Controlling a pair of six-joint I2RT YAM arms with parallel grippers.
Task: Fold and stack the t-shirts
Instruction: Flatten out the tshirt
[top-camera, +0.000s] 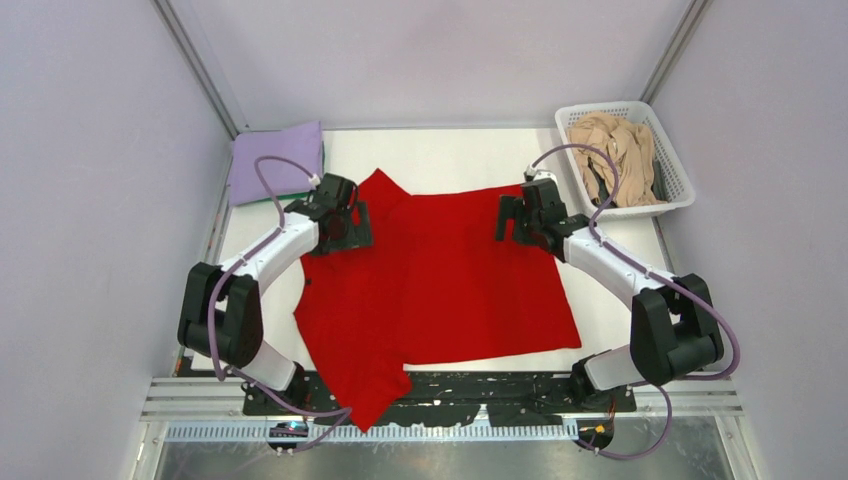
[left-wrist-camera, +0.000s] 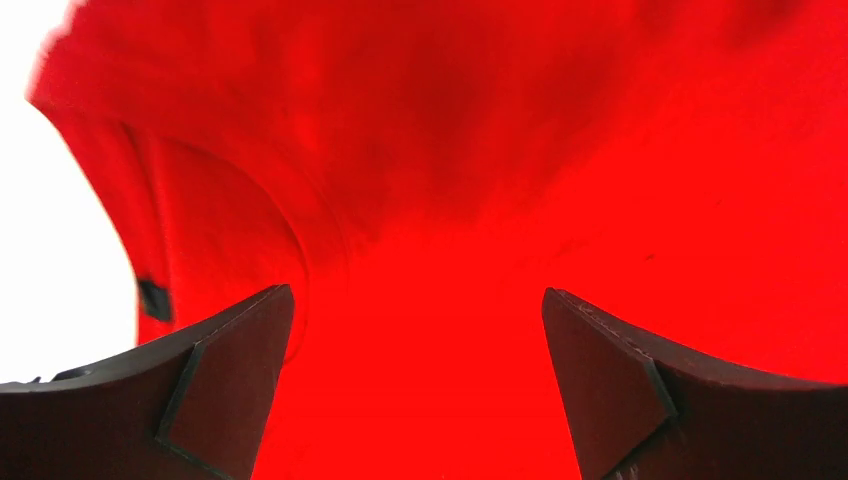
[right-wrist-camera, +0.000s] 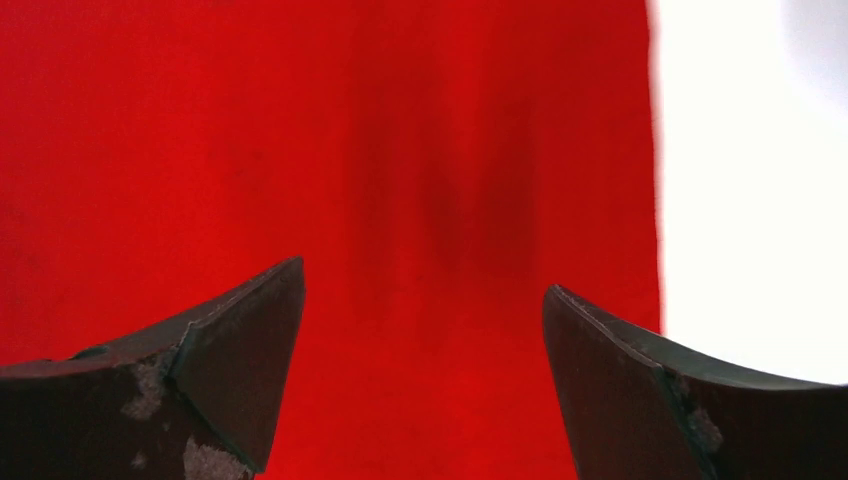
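— What is sitting in the far right corner?
— A white lattice basket (top-camera: 681, 172), resting on the white table (top-camera: 450, 160).
— And along the near edge?
— A black plate (top-camera: 480, 385) is lying there, with a metal rail (top-camera: 690, 403) running just in front of it.
— The sides?
— Pale walls (top-camera: 100, 150) are closing them in.

White table (top-camera: 450, 160), folks, and the red t-shirt (top-camera: 440, 290) was spread across it, lying right under the left gripper (left-wrist-camera: 418, 310) and the right gripper (right-wrist-camera: 423, 290), with one end spilling off the near edge back behind them. Out beyond the left gripper's outer side, a folded lavender t-shirt (top-camera: 275, 162) sat in the corner. Past the right gripper's outer side, a white basket (top-camera: 678, 165) stood on the tabletop.
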